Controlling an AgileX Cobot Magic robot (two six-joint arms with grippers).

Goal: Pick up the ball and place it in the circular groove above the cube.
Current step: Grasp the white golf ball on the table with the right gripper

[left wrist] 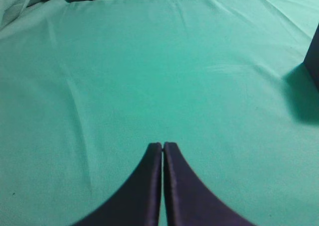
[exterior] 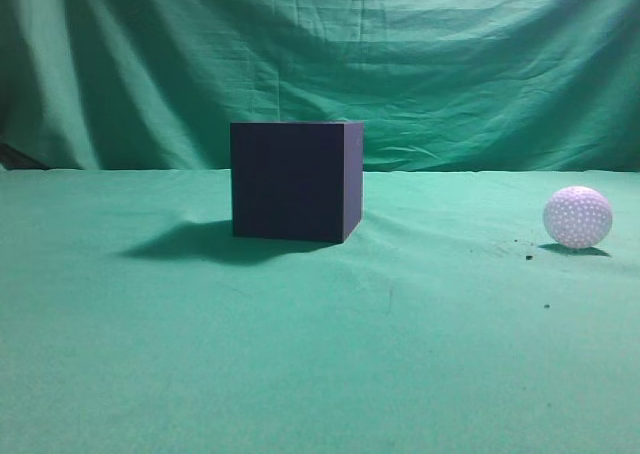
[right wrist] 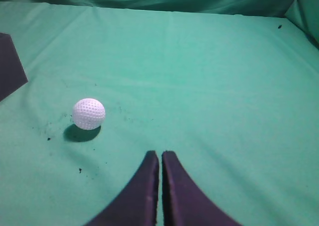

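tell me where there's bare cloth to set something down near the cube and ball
Bare green cloth fills the foreground in front of the cube, and the stretch between the cube and the ball. Left of the cube is also free, though shadowed. Nothing is crowded; only small dark specks lie beside the ball.

Left gripper [left wrist: 163, 147], jaws together, above green cloth [left wrist: 149, 66].
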